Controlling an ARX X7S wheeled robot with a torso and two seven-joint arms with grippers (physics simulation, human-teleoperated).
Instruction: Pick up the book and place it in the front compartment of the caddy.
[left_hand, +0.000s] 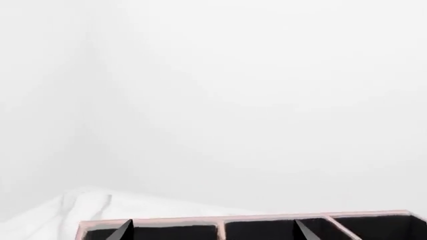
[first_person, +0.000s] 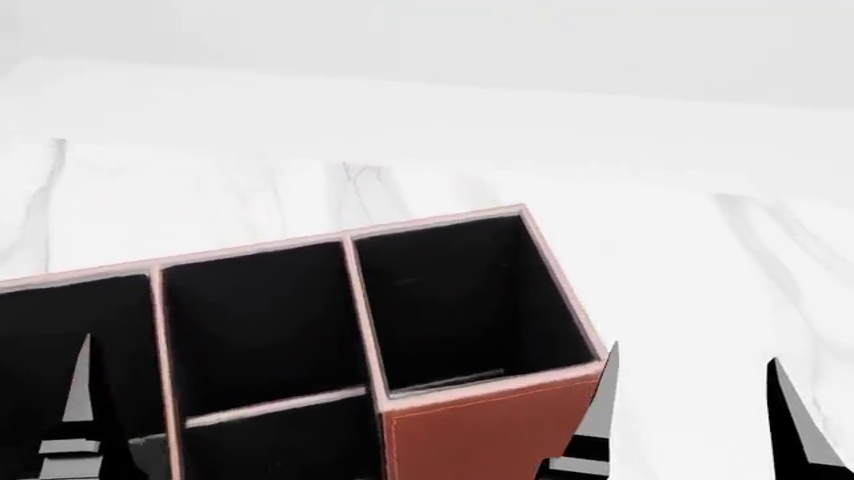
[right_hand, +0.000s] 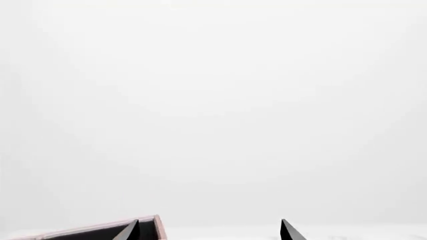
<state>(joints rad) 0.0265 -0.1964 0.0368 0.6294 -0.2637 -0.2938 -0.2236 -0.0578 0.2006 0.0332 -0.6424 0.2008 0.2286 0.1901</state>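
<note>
The caddy (first_person: 441, 400) sits on the white marble table (first_person: 694, 260), close under the head camera and toward the table's near edge; its reddish-brown wall and pale rims show, and every compartment in view looks dark and bare. The book appears in none of the three views, so where it lies cannot be told.

The right gripper (first_person: 687, 410) hangs just beside the caddy's right end, fingers spread apart with nothing between them; the right wrist view shows the same two tips with a gap and only a corner of the caddy's rim. The left gripper (left_hand: 212, 231) hovers over the caddy's left compartments, its tips likewise apart and holding nothing.

As a judgement, the task has barely begun: no book is held, none is in the caddy. Finding the book, grasping it, and setting it in the front compartment all remain.
</note>
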